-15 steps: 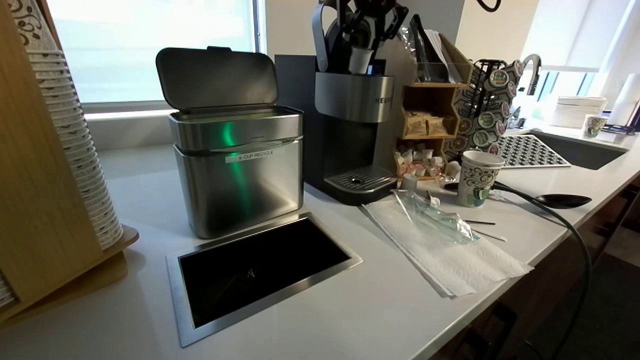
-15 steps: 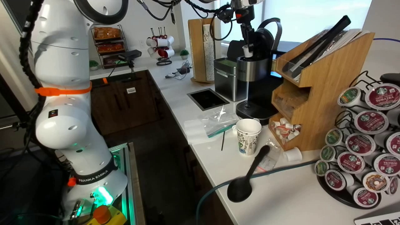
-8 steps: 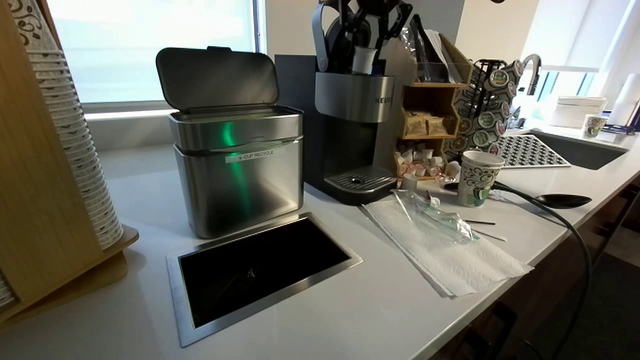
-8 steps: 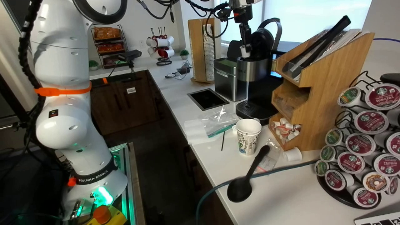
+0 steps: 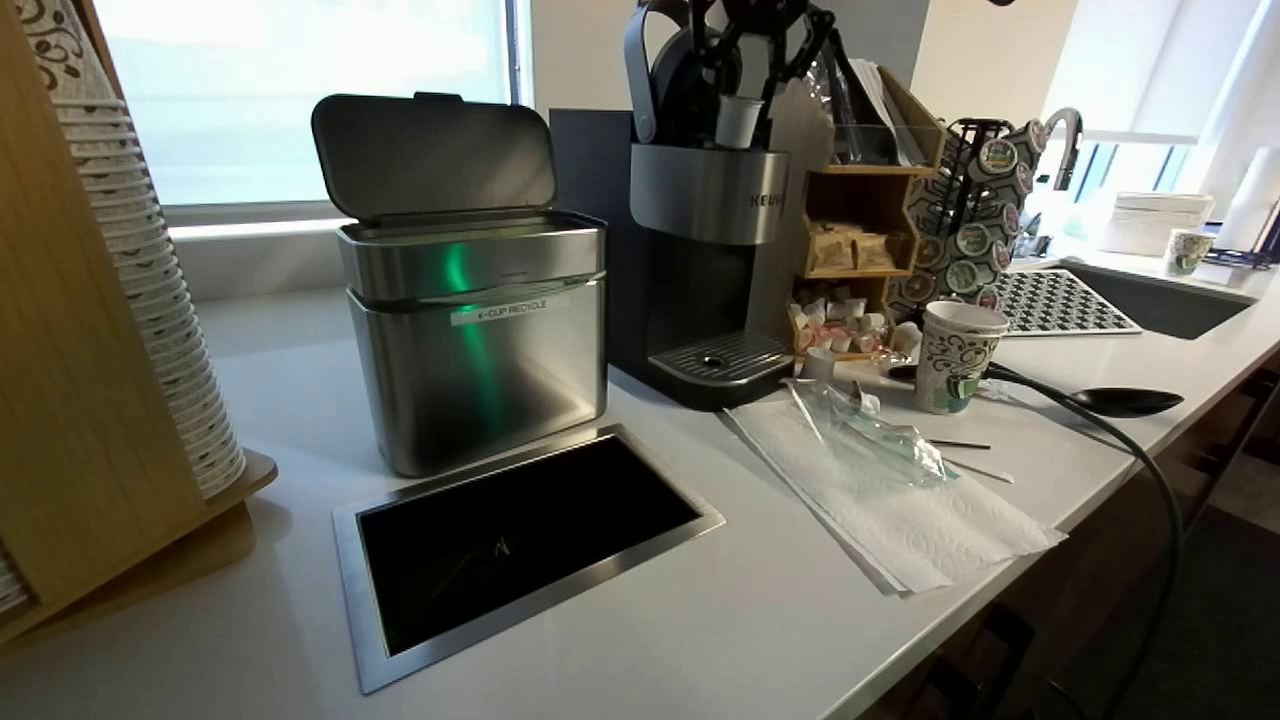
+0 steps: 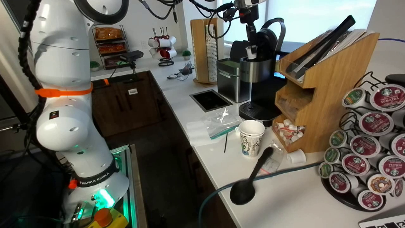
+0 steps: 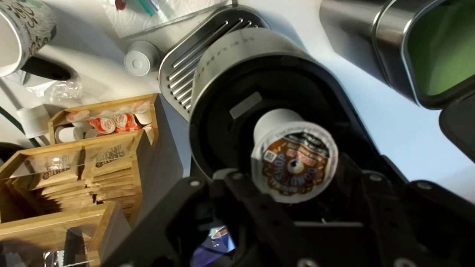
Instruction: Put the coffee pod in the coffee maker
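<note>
The coffee pod (image 5: 738, 122) is a small pale tapered cup; its brown printed lid with a dark centre hole faces the camera in the wrist view (image 7: 295, 165). My gripper (image 5: 745, 94) is shut on it near the rim. The pod hangs over the open head of the coffee maker (image 5: 710, 195), whose lid is raised, as it also is in an exterior view (image 6: 258, 70). In the wrist view the pod lies over the black interior (image 7: 252, 70) and looks tilted. Its lower end meets the head's rim line in both exterior views. The pod's seat is hidden.
A steel bin (image 5: 480, 350) with an open lid stands beside the coffee maker. A wooden organizer (image 6: 335, 110) stands on its other side. A second pod (image 7: 141, 58) stands upside down by the drip tray. A patterned cup (image 6: 251, 142) and black spoon (image 6: 243, 191) are farther along.
The gripper and the coffee pod have shifted together by a small amount sideways above the coffee maker's head, toward the organizer's side. The grip looks the same, and nothing else has moved.
</note>
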Controlling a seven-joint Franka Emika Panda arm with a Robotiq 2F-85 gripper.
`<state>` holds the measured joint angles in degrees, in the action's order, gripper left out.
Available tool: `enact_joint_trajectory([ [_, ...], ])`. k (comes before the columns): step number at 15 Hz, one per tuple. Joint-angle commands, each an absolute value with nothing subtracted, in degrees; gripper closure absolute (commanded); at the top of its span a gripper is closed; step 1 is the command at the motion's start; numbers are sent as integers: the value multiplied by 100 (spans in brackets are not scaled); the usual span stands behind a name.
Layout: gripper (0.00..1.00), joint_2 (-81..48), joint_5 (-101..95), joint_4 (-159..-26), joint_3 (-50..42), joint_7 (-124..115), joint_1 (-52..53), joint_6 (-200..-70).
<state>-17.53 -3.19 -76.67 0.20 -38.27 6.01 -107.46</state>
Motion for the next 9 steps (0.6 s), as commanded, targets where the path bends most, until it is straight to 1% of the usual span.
enact_joint_trajectory([
  [1,72,-1920,-361,-7408,-23,-3937,670,-10427],
  [3,21,-1978,-362,-7350,-18,-3906,677,-10334],
  [4,21,-1998,-363,-7319,-18,-3911,683,-10296],
  [5,17,-2022,-363,-7270,-19,-3907,688,-10236],
  [6,10,-2020,-374,-7259,-23,-3930,702,-10214],
  [7,1,-2019,-391,-7241,-29,-3942,716,-10190],
  [9,0,-1904,-447,-7337,9,-3974,728,-10239],
])
